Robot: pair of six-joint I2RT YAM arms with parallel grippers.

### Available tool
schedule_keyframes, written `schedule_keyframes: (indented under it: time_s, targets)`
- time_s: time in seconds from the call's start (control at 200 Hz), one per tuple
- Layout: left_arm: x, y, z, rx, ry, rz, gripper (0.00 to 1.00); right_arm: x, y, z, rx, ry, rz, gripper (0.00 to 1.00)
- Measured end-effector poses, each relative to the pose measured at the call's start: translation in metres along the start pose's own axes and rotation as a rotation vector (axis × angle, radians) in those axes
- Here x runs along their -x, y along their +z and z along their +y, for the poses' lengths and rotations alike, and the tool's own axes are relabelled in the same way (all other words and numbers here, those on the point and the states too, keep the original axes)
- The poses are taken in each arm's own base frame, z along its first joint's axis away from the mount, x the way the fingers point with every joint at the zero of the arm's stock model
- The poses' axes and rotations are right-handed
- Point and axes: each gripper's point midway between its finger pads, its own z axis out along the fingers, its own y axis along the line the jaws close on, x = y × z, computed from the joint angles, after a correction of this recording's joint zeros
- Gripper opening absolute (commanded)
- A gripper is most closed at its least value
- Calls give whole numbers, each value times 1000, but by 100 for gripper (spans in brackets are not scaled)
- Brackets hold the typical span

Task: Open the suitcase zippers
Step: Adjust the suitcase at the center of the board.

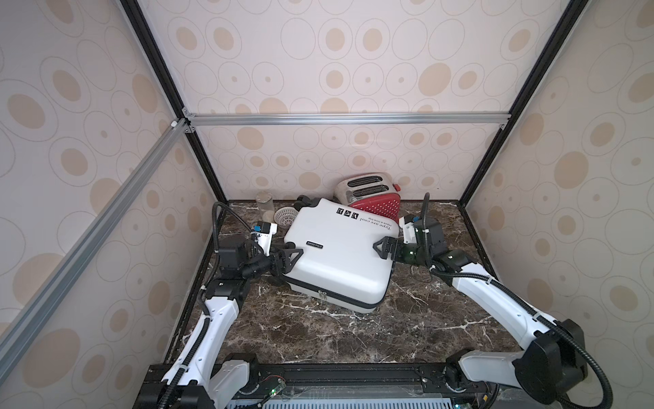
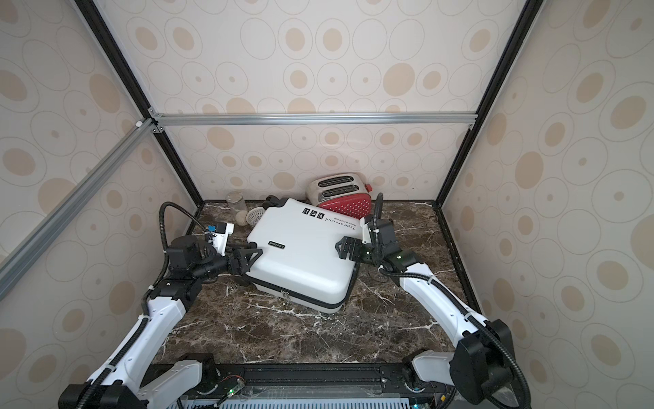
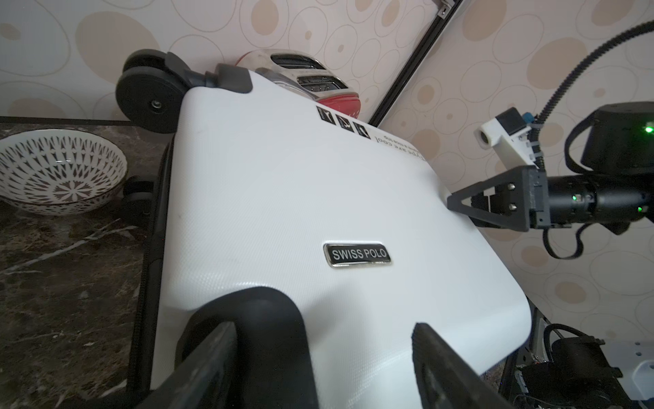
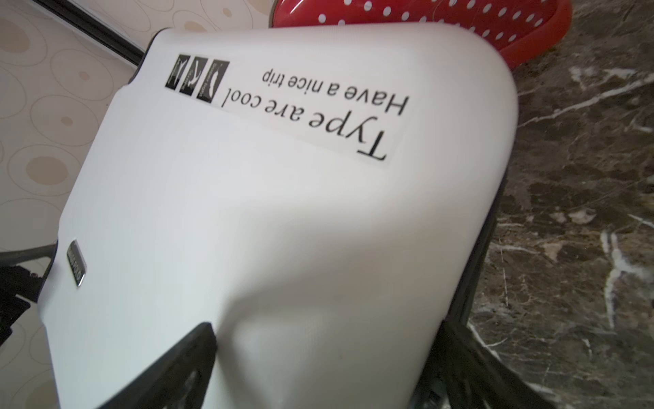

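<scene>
As both forearms reach inward, left gripper (image 1: pixel 291 260) and right gripper (image 1: pixel 380 250) straddle opposite edges of the suitcase (image 1: pixel 339 258), jaws wide apart.

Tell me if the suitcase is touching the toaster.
Cannot tell. In both top views the suitcase overlaps the toaster, covering where they would meet; the right wrist view hides that spot behind the shell too.

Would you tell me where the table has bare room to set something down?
The table is bare across the front, between the suitcase and the arm bases. The back is crowded: toaster, bowl and jar cluster at the suitcase's far end.
</scene>
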Motion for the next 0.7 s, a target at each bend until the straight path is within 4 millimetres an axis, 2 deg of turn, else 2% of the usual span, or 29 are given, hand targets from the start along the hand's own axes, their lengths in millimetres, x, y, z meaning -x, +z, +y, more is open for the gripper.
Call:
schedule_keyframes:
  time_s: [0.195,0.325,0.46,0.585,0.7]
  targets:
    - [-16,7,-31,-60,9,-8,76,36,12,-22,-17,-15,-36,98]
    - [-21,14,-48,-96,16,-6,75,60,20,-34,-33,-38,-50,97]
    - [-25,10,-59,-100,7,-2,79,67,16,-41,-54,-84,-50,100]
    - [-26,1,-55,-28,-5,-5,78,70,-12,-39,-107,-167,-83,99]
    - [-17,0,-47,33,1,-16,75,80,-62,-17,-129,-268,-186,93]
